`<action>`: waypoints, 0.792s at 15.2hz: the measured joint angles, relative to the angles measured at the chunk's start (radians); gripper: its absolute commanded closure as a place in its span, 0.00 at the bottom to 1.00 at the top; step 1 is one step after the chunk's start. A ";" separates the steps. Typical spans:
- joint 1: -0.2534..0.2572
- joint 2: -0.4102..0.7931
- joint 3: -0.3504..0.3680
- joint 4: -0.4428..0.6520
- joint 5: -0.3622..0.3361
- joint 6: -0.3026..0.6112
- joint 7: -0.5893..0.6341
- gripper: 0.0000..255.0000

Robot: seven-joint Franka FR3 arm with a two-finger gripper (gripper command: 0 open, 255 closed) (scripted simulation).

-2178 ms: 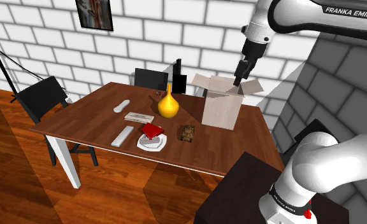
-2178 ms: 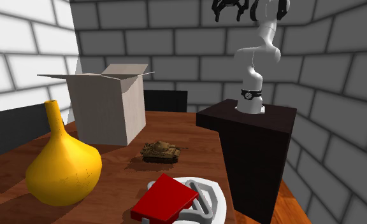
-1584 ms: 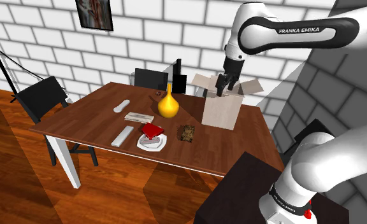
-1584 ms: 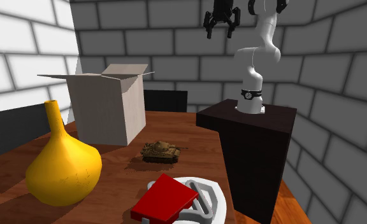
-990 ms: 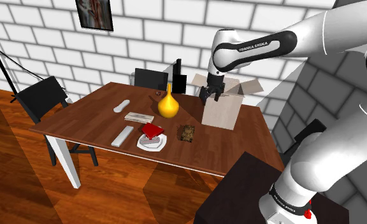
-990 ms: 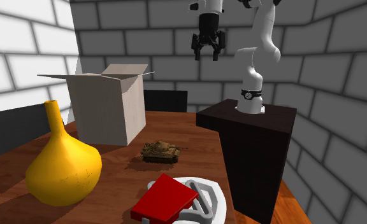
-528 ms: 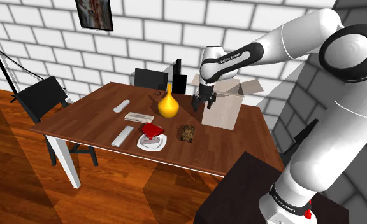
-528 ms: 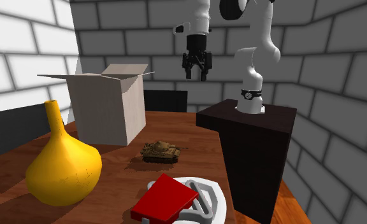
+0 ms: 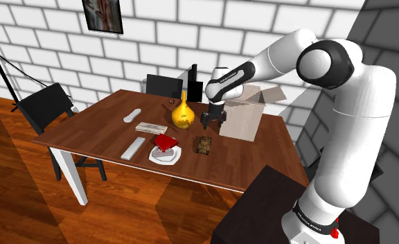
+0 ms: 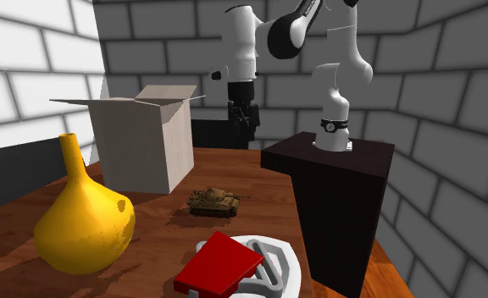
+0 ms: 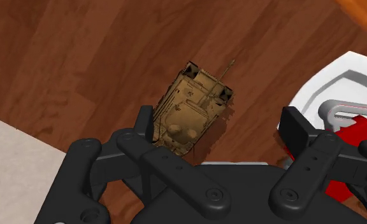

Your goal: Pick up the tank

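Fingers (image 11: 295,131) wide apart, nothing between their pads. Gripper (image 9: 213,121) hangs above the table (image 9: 101,126), pointing down, just in front of the open box (image 9: 241,119). Tank (image 11: 192,109) lies on the wood under the hand, hull closer to one finger, untouched, barrel pointing away from the palm. In the shoulder view it sits between the box and a white dish (image 9: 155,159) carrying a red block (image 9: 166,141). Yellow vase (image 9: 183,116) stands near, beyond the dish.

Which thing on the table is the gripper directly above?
The small tan tank, straight below the open gripper; the yellow vase, the box and the white dish lie off to its sides.
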 measured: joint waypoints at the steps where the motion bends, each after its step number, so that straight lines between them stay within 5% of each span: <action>1: -0.003 0.040 0.001 0.021 0.011 0.013 0.007 0.00; 12: -0.059 0.420 0.006 0.312 0.109 0.049 0.060 0.00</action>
